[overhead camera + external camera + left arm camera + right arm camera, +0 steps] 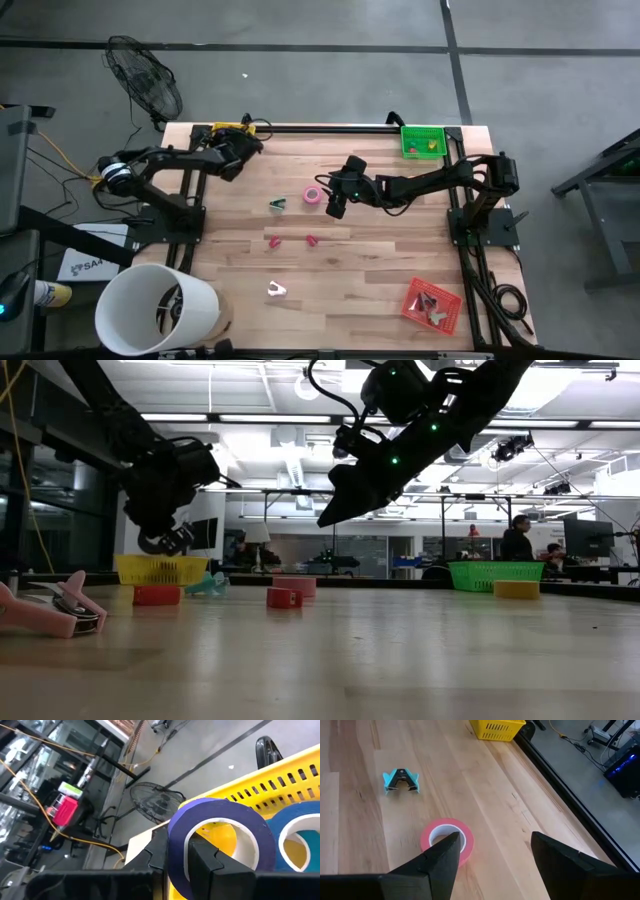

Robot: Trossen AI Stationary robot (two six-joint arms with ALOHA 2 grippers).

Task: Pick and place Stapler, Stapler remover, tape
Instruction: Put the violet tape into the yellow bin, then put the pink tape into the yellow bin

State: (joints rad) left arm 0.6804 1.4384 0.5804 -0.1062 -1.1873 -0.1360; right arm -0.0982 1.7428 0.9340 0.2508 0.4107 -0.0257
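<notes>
1. Gripping a purple tape roll [220, 837], the left gripper [192, 865] has its jaws nearly closed on the roll's wall, one finger inside the ring, one outside.
2. It hangs over the yellow basket [280, 790] at the counter's [340, 270] far left corner; a blue tape roll [300, 827] already lies in that basket.
3. The right gripper [492, 852] hovers near the counter's middle, jaws wide apart and empty.
4. A pink tape roll [446, 840] lies flat on the counter just ahead of those jaws, partly behind one finger.
5. A teal staple remover [400, 780] rests beyond the roll, well apart.
6. No readable writing shows on the rolls.
</notes>
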